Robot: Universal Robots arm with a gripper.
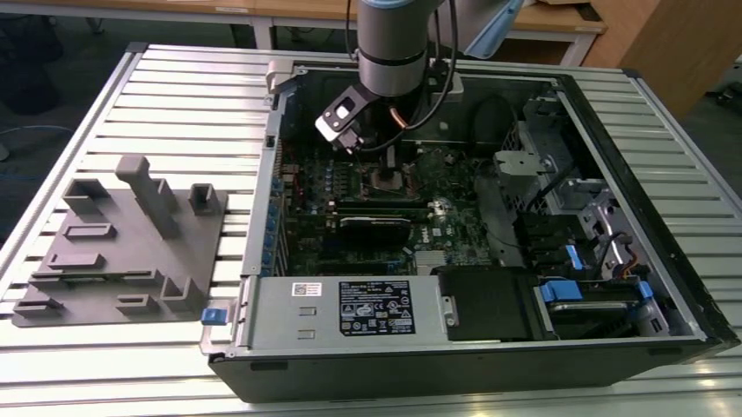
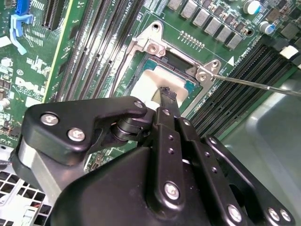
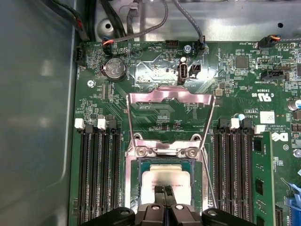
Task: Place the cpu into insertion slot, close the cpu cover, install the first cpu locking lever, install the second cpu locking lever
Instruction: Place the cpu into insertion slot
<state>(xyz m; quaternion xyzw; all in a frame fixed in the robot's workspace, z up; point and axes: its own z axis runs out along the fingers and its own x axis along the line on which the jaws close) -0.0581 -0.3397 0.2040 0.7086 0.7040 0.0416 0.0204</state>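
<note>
Finding: the small flat square silvery-grey cpu (image 3: 165, 175) lies in the socket. The black gripper (image 3: 163, 189) rests its tips on it, fingers pressed together and gripping nothing. The thin shiny square-framed metal cpu cover (image 3: 171, 98) stands swung back (well apart). You should verify flush, square seating and apply no force.

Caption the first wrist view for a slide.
Gripper over the cpu lying in its socket, cpu cover raised open.

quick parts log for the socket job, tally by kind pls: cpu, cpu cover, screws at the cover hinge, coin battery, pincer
cpu: 1
cpu cover: 1
hinge screws: 2
coin battery: 1
pincer: 1
total: 6
</note>
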